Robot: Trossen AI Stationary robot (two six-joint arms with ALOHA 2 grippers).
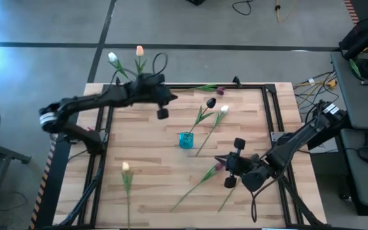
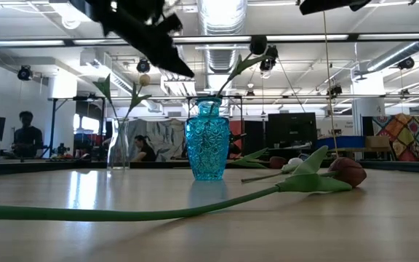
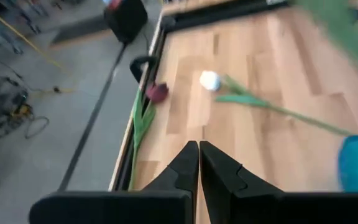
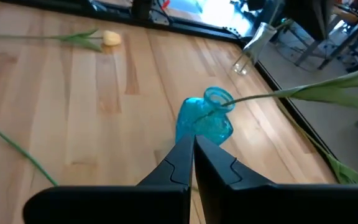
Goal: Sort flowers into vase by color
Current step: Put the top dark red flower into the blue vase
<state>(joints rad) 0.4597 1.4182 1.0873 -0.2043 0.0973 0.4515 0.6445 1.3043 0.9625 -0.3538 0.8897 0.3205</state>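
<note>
I see my left gripper [image 3: 198, 152] pinched shut on nothing, the ribbed blue glass vase [image 1: 186, 140] just beside it, one dark tulip [image 1: 211, 102] inside. My right gripper [image 4: 193, 149] is shut, empty; thin-stemmed flowers [image 1: 200, 181] lie nearby.

Turquoise embossed vase [image 2: 209, 148]; maroon tulip [image 2: 346, 172]; white tulip [image 3: 209, 80]; yellow, perhaps cream, tulip [image 4: 111, 38].
</note>
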